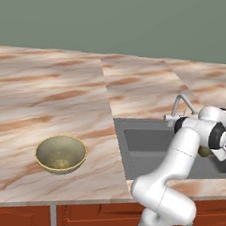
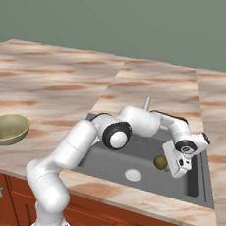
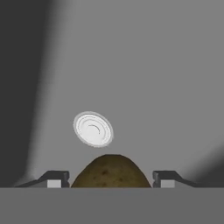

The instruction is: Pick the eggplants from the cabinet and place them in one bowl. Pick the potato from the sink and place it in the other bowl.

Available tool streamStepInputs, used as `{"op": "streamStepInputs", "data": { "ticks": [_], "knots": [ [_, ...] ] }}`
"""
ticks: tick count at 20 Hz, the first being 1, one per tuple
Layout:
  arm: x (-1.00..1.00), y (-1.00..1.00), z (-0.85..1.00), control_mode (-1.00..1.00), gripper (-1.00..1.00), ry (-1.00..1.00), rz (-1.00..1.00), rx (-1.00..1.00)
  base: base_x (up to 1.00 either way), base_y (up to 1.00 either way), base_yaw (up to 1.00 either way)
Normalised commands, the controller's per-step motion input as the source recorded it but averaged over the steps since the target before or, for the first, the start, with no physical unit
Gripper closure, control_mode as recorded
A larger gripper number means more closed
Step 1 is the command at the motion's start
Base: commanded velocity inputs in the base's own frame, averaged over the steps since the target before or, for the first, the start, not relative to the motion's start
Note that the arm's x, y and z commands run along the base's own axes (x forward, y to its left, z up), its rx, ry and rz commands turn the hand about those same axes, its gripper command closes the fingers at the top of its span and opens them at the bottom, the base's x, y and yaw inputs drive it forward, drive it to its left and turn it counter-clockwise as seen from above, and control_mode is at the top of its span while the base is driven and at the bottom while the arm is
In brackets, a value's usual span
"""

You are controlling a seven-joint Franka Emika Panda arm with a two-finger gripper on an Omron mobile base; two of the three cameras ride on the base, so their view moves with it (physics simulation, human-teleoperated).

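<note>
The potato [image 2: 160,162], an olive-brown lump, sits low in the dark grey sink [image 2: 104,164] toward its right side. My gripper [image 2: 164,164] reaches down into the basin, its two fingers open on either side of the potato. In the hand view the potato [image 3: 111,171] bulges up between the fingertips [image 3: 54,179] of the gripper [image 3: 111,180]. From the left base view the potato [image 1: 204,151] peeks out behind the hand. The olive-tan bowl [image 1: 61,153] stands empty on the counter left of the sink [image 1: 146,144]. The eggplants and their bowl are out of view.
A white round drain [image 3: 92,128] lies on the sink floor beyond the potato. The slim silver faucet [image 1: 179,104] rises at the sink's back edge, close to the arm. Marble counter [image 1: 47,91] stretches wide to the left around the bowl [image 2: 5,127].
</note>
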Motion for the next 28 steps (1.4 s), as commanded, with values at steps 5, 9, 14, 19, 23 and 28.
{"op": "streamStepInputs", "data": {
  "ticks": [5,9,14,19,23,28],
  "knots": [
    [-0.23,0.13,0.16,-1.00,1.00,0.04,-0.06,0.00,0.00,0.00,0.00],
    [-0.28,0.17,0.19,-1.00,1.00,0.00,-0.05,0.00,0.00,0.00,0.00],
    [-0.27,0.25,0.24,-1.00,1.00,0.00,-0.04,-0.01,0.00,0.00,0.00],
    [-0.13,0.22,0.33,-1.00,1.00,0.02,-0.03,-0.05,0.00,0.00,0.00],
    [-0.10,0.24,0.29,-1.00,1.00,0.06,-0.01,-0.04,0.00,0.00,0.00],
    [-0.17,0.33,0.25,-1.00,1.00,0.00,-0.03,-0.03,0.00,0.00,0.00]
  ]
}}
